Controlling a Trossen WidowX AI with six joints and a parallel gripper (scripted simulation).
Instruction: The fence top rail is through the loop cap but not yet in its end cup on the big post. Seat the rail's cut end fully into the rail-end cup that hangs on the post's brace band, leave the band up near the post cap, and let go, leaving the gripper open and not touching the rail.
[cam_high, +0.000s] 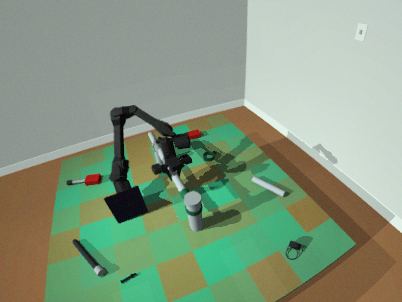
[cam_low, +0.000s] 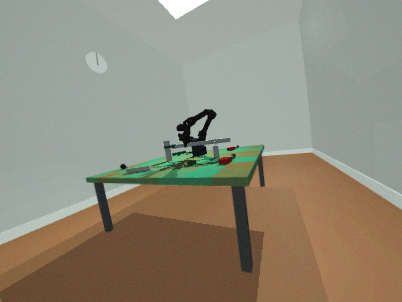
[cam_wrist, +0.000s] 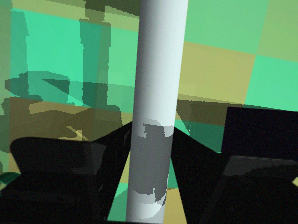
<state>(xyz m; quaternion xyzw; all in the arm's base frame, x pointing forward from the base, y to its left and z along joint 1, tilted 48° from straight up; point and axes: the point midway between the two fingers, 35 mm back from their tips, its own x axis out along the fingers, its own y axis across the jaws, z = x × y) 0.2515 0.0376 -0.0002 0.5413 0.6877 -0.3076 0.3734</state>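
Note:
The white rail (cam_high: 177, 181) (cam_low: 220, 141) (cam_wrist: 160, 60) slopes from the back toward the big post (cam_high: 195, 221) (cam_low: 168, 154). My gripper (cam_high: 172, 169) (cam_low: 186, 144) (cam_wrist: 151, 126) is shut on the rail partway along it, a finger on each side. A green brace band (cam_high: 194, 212) (cam_low: 170, 146) rings the post a little below its grey cap (cam_high: 193, 198). The rail's near end meets the green cup at the post's back side; how deep it sits there cannot be told. The rail's far part passes over the short post (cam_low: 216, 152); the loop cap is mostly hidden.
A white tube (cam_high: 269, 186) lies right of the post, a dark tube (cam_high: 86, 253) and a small black part (cam_high: 129, 278) at front left, a black clamp ring (cam_high: 294, 249) at front right. Red-bodied parts (cam_high: 93, 179) (cam_high: 195, 134) and a green ring (cam_high: 209, 156) lie farther back.

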